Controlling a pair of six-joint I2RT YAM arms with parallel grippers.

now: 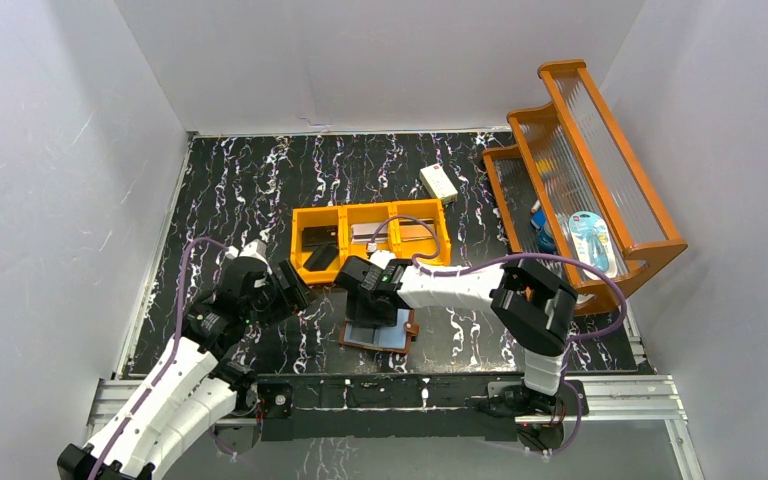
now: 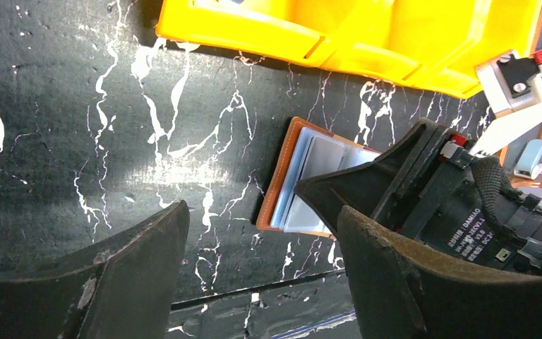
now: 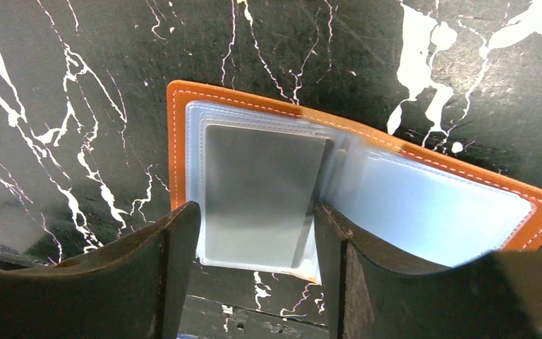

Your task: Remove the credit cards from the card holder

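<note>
Card holder (image 3: 430,205) lying open on the tabletop (image 1: 250,180), near the orange tray (image 1: 305,213). Right pincer (image 3: 254,212) is poised over it, jaws apart, straddling a grey-silver card (image 3: 265,183) that lies flat in a clear sleeve. Left pincer (image 2: 261,212), wide open and empty, hovers beside.

We see a desk (image 1: 250,180) with a black top veined in white like marble. Near its front edge the card holder (image 1: 385,337) lies open, brown outside down and pale blue-grey sleeves facing up. Just behind it sits an orange three-compartment tray (image 1: 370,208). Behind the tray's right end, apart from it, a small cream-white box (image 1: 438,183) lies flat. An orange-framed rack (image 1: 660,243) with ribbed clear panels stands along the desk's right side.
</note>
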